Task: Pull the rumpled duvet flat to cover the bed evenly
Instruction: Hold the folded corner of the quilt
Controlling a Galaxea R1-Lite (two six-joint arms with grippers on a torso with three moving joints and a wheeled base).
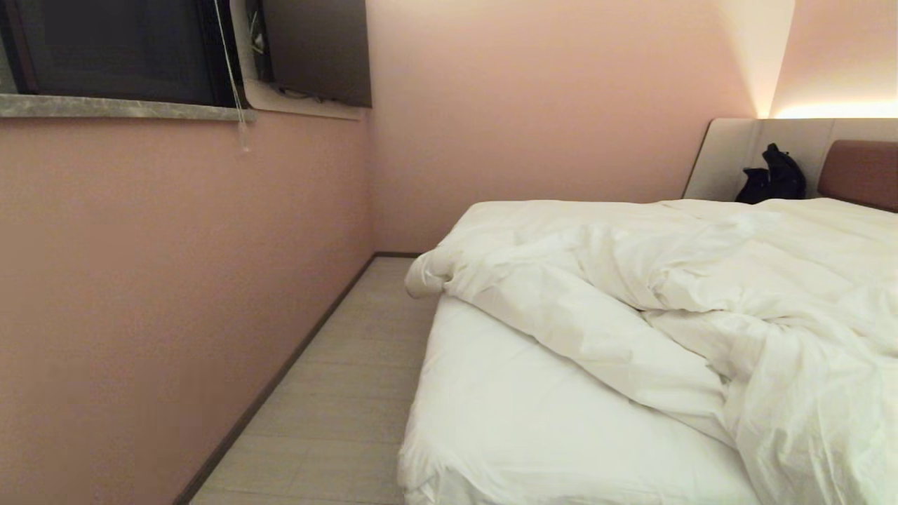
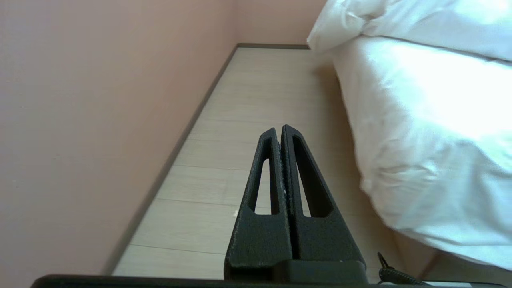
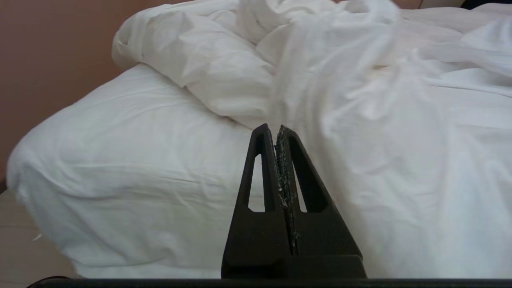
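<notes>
The white puffy duvet [image 1: 687, 280] lies rumpled and bunched toward the right and far side of the bed [image 1: 533, 421], leaving the near-left corner of the sheeted mattress bare. One folded duvet corner hangs over the bed's left edge. Neither arm shows in the head view. My left gripper [image 2: 279, 129] is shut and empty, out over the floor beside the bed's side [image 2: 420, 132]. My right gripper [image 3: 274, 128] is shut and empty, facing the foot of the bed [image 3: 132, 160], short of the duvet [image 3: 380, 120] that drapes down there.
A pink wall [image 1: 175, 294] runs along the left, with a narrow strip of pale floor [image 1: 337, 400] between it and the bed. A window sill [image 1: 119, 106] sits high on that wall. A black bag [image 1: 773, 177] rests against the pale headboard panel.
</notes>
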